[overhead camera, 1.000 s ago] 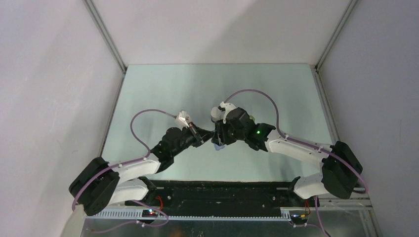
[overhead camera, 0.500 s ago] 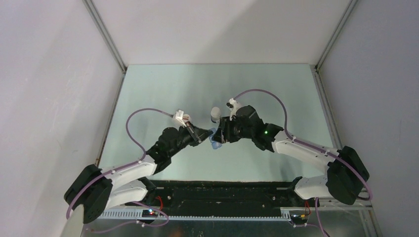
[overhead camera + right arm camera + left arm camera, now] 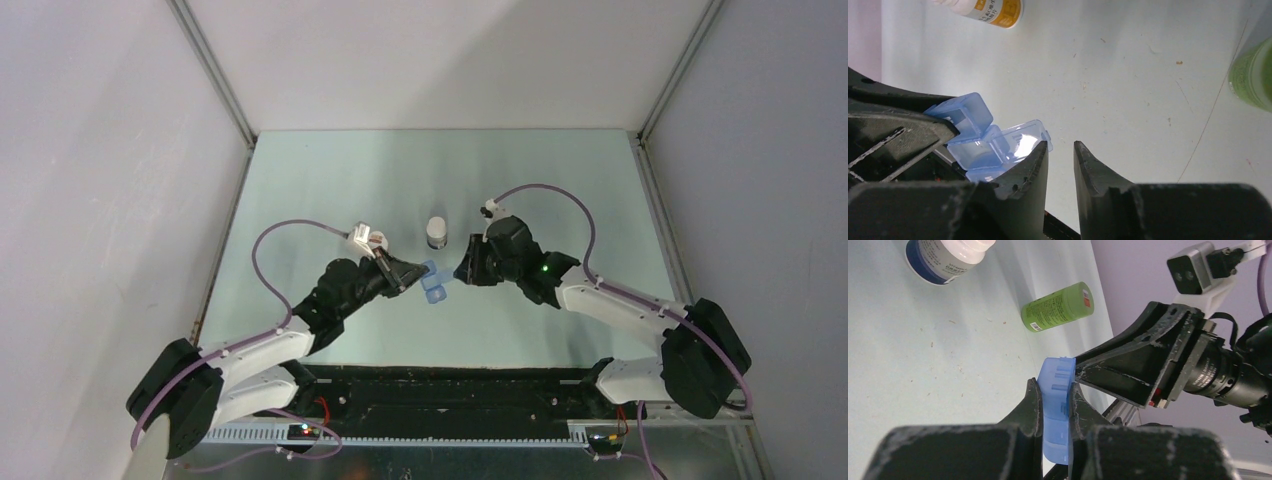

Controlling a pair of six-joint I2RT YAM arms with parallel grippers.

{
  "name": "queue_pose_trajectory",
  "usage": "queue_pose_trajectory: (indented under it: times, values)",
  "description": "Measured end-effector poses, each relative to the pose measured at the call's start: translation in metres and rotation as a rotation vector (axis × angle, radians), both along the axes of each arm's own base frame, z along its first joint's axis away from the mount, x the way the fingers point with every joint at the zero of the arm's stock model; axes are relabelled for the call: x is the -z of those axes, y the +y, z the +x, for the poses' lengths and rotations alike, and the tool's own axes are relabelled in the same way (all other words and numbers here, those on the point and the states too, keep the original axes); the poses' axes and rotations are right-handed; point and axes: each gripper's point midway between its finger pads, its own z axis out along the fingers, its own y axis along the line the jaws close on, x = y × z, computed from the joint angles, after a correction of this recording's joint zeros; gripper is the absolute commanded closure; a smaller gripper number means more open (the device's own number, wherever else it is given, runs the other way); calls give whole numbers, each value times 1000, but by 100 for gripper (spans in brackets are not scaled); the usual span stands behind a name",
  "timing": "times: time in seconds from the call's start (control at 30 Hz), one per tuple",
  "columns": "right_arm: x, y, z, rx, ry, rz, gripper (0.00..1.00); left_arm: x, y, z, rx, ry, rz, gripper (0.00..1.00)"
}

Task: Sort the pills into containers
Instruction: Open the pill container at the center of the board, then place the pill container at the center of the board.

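The translucent blue pill box [image 3: 433, 281] is held off the table between the two arms. My left gripper [image 3: 415, 272] is shut on it; in the left wrist view the box [image 3: 1056, 377] stands edge-on between the fingers, at the gripper's midpoint [image 3: 1054, 385]. My right gripper [image 3: 462, 271] is just right of the box, apart from it. In the right wrist view the box [image 3: 988, 142] shows one lid flipped open, left of the right gripper [image 3: 1060, 146], which is slightly open and empty. No pills are in view.
A white-capped bottle [image 3: 436, 232] stands just behind the box; it also shows in the left wrist view [image 3: 948, 257] and in the right wrist view [image 3: 993, 9]. A green bottle [image 3: 1058, 306] stands upright, also at the right wrist view's right edge [image 3: 1254, 75].
My right gripper has drawn back to the right, off the pill box. My left gripper stays shut on the box. The white-capped bottle, earlier partly covered by the right arm, now shows fully.
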Motion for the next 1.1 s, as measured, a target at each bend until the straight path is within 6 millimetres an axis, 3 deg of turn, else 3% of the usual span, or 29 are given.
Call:
queue_pose_trajectory:
  times: [0.07, 0.27, 0.47, 0.63, 0.9, 1.1]
  values:
    - [2, 0, 0, 2, 12, 3, 70, -2, -1, 0, 2, -5, -5, 100]
    - [5, 2, -3, -19, 26, 43, 45, -2, 0, 0, 4, -11, -10, 100]
    - [-1, -1, -10, -55, 12, 134, 38, 1, 0, -1, 4, -6, -4, 100]
    - [-12, 7, -13, -112, -8, 205, 42, 1, -1, -3, 16, -8, 0, 100]
    - [-25, 13, -15, -206, -34, 269, 72, 1, -5, -9, 59, -11, 1, 95]
    - [-22, 19, -21, -266, -16, 287, 72, 4, -7, -12, 83, -6, 7, 93]
